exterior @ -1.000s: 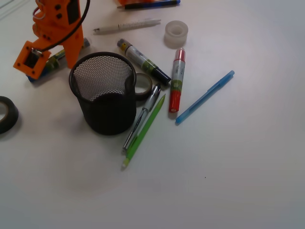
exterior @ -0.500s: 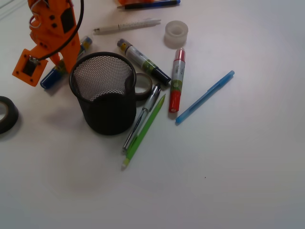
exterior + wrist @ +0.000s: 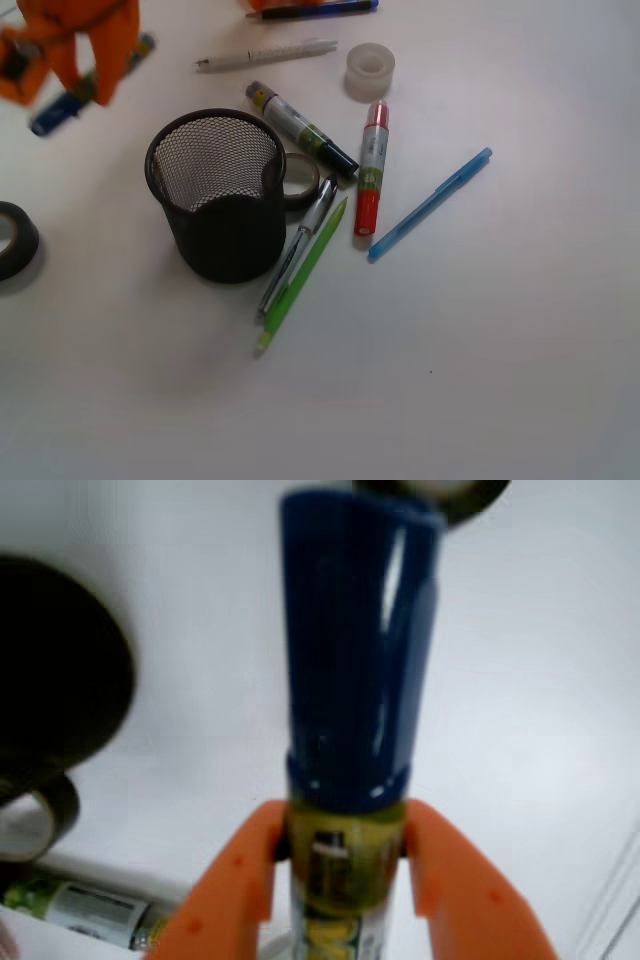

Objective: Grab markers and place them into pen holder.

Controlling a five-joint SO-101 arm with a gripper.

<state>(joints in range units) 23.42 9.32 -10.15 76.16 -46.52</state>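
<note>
The claw [image 3: 340, 880] is clenched on the blue marker [image 3: 355, 660], its two orange fingers [image 3: 235, 890] pressing the green-yellow label just below the cap. That is a fair place to hold it: the barrel looks stiff and round, light enough for a side pinch, but smooth and glossy, so I judge it could slip or swivel if the hold loosens. A grip nearer the middle of its length would tip less.

In the front view the marker [image 3: 55, 108] shows lifted off the counter [image 3: 500, 350] near the far left corner, blurred along with the claw [image 3: 75, 70], and well apart from the holder [image 3: 218, 195], which stands upright and looks empty through its mesh. The black marker [image 3: 300, 128] lies just behind the holder's right side, and the red marker [image 3: 371, 168] lies beside it, further right; both are still to be picked. They should handle the same way, though the black one sits close to a small tape ring [image 3: 300, 178] and to the holder wall, leaving little room for fingers.

The wrist view alone proves the grip, showing both fingers touching the label and the cap pointing away from the claw. The front view alone shows the layout: the holder's open mouth, the other two markers, the thin pens, and how far the carried marker has to travel.
</note>
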